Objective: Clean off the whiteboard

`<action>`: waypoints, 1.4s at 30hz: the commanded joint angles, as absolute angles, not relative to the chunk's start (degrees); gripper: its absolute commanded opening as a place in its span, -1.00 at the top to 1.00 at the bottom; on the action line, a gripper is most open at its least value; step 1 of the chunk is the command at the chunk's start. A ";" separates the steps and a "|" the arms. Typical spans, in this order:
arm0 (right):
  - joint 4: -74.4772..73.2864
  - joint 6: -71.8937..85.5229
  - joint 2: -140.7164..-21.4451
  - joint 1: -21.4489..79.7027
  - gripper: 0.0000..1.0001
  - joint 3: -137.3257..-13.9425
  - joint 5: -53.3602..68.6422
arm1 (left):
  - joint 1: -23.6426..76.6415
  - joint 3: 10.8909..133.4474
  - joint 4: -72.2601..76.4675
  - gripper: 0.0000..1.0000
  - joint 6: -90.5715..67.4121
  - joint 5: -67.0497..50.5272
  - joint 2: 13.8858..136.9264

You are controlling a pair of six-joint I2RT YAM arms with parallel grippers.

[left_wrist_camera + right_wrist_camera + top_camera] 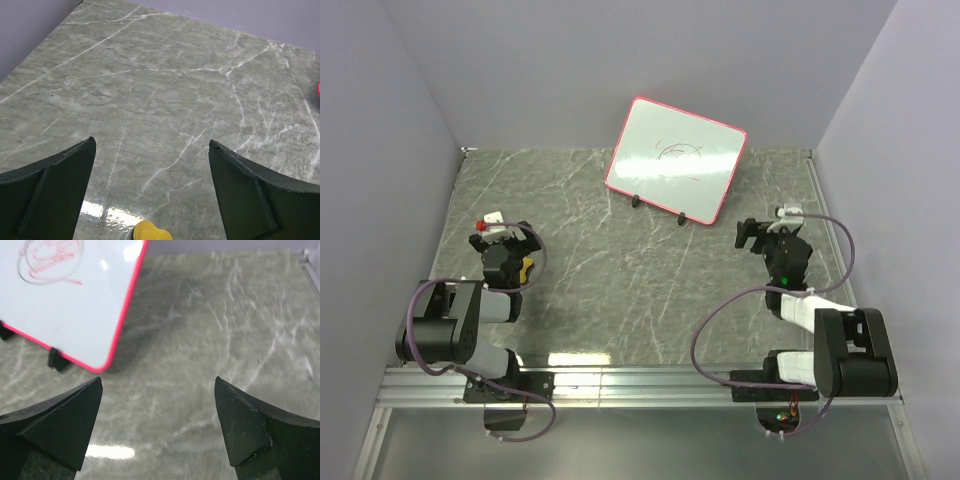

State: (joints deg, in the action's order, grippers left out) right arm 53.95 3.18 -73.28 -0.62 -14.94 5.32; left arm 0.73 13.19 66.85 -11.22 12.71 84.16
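The whiteboard (675, 158) stands tilted on two small black feet at the back of the table, with a thin pink-red frame and faint red and dark scribbles. Its lower right corner shows in the right wrist view (75, 305). My right gripper (752, 236) (158, 380) is open and empty, just right of the board's near corner and apart from it. My left gripper (520, 238) (152, 141) is open over the left of the table, far from the board. A small yellow eraser (527, 268) (150, 231) lies on the table beneath the gripper, behind its fingertips, not gripped.
The marble-patterned tabletop (620, 280) is bounded by purple-grey walls at the back and sides. A metal rail (640, 380) runs along the near edge by the arm bases. A sliver of the board's pink frame (318, 89) shows at the right edge of the left wrist view.
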 commanded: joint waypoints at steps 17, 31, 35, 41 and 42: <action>0.47 20.80 -46.33 6.41 -0.99 -49.03 10.90 | -3.33 45.60 0.19 -0.99 -38.49 1.36 66.54; -15.28 42.01 -38.50 5.89 -0.99 -44.91 12.14 | -10.81 51.77 -11.50 -0.99 -48.27 -35.00 75.60; -17.83 40.00 -37.18 6.15 -0.99 -44.47 8.71 | -10.64 53.51 -23.16 -0.99 -39.57 -25.77 71.53; -24.51 37.27 -39.11 8.17 -0.98 -46.05 4.84 | -8.44 53.89 -34.98 -0.99 -31.03 -10.03 72.97; -25.48 36.74 -39.63 9.04 -0.97 -46.49 4.75 | -8.18 52.57 -34.81 -0.99 -30.24 -9.58 72.08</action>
